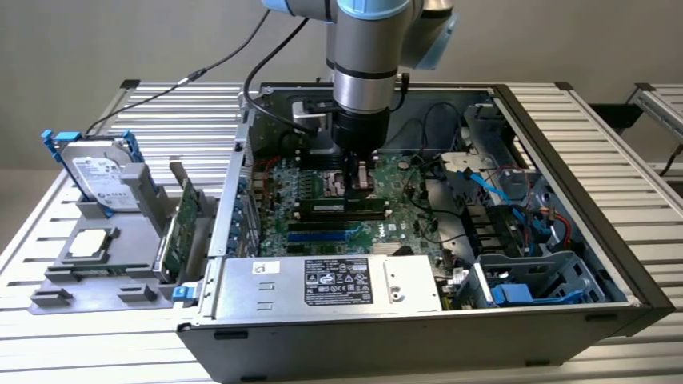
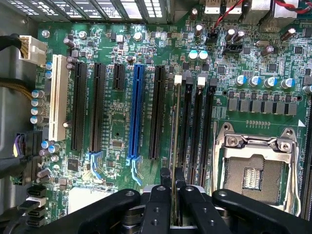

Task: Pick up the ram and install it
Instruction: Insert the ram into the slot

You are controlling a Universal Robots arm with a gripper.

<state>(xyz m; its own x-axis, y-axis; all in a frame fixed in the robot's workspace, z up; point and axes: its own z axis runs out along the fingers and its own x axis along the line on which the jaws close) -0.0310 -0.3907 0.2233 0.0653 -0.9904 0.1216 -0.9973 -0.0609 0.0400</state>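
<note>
So the gripper (image 2: 173, 179) is pinched nearly shut on the ram (image 2: 174, 136), holding the stick near its middle with the thin edge facing the wrist camera. The stick's long axis runs straight out on both sides of the fingers, parallel to the row of black memory slots (image 2: 197, 131) that sit right beside the empty processor socket (image 2: 253, 170). It's lined up over the slot farthest from that socket, on the side toward the blue card slot (image 2: 135, 112). Looks to me like it's hovering right at the slot, but I honestly can't tell if it's seated or clicked in.
</note>
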